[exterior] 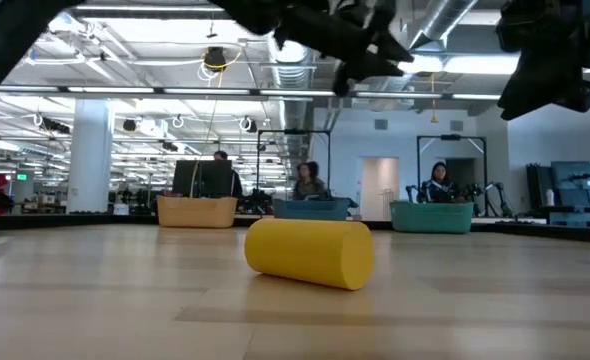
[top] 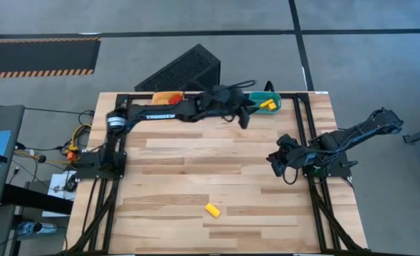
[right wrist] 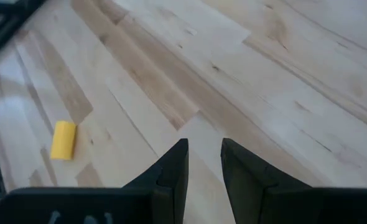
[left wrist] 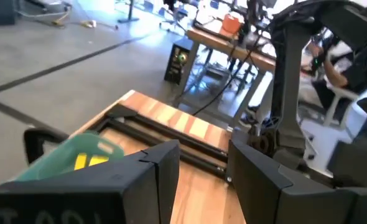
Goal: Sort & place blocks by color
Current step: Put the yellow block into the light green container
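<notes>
One yellow block (top: 212,209) lies on its side on the bare wood near the table's front edge; it also shows in the low view (exterior: 310,252) and the right wrist view (right wrist: 63,140). More yellow blocks (top: 268,104) lie in the teal bin (top: 275,98) at the far edge. My left gripper (top: 244,119) hangs open just beside that bin, nothing between its fingers (left wrist: 202,155). My right gripper (top: 285,162) hovers open above the table's right part (right wrist: 204,149), empty and well away from the loose block.
An orange bin (top: 169,97) stands at the far edge, left of the teal one, and the low view shows a blue bin (exterior: 313,208) between them. A black mesh box (top: 185,67) sits beyond the table. People sit in the room behind.
</notes>
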{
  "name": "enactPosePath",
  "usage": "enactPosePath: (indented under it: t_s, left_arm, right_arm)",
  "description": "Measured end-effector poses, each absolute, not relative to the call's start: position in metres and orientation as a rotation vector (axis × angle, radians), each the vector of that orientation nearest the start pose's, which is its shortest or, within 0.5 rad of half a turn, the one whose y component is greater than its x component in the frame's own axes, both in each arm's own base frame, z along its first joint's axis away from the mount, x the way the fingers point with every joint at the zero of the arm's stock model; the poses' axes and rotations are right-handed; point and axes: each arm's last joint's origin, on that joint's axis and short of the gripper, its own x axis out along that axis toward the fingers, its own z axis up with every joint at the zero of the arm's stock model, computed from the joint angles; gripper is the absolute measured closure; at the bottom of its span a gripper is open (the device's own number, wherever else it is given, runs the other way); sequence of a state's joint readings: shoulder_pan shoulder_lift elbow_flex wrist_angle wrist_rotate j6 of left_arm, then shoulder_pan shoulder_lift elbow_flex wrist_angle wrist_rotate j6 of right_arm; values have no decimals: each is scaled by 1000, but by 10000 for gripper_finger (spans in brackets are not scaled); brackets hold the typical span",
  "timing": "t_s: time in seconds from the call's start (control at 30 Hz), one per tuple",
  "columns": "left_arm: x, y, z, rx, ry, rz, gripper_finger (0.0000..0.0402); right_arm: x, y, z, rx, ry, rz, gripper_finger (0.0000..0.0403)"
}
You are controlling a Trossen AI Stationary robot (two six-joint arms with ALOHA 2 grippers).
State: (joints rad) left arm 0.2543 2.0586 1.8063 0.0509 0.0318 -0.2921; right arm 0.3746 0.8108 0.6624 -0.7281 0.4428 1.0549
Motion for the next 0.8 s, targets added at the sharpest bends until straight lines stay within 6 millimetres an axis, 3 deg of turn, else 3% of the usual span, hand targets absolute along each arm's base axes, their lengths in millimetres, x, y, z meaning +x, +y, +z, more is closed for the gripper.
enactPosePath:
  t_s: [0.17, 0.27, 0.53, 0.67, 0.8]
  left_arm:
    - [435, 110, 299, -356, 50, 196, 278]
    - [417, 97, 291, -376, 73, 158, 278]
    - [396, 54, 287, -379, 127, 100, 278]
    - [383, 27, 268, -436, 196, 156, 278]
    - [349, 1, 246, -508, 242, 212, 278]
  right_arm:
    - [147, 43, 249, 712, 617, -473, 286]
    - [152, 42, 251, 704, 562, -488, 286]
    - [167, 33, 244, 490, 580, -556, 286]
    - [176, 34, 236, 428, 658, -503, 286]
    - [190, 42, 231, 442, 655, -449, 286]
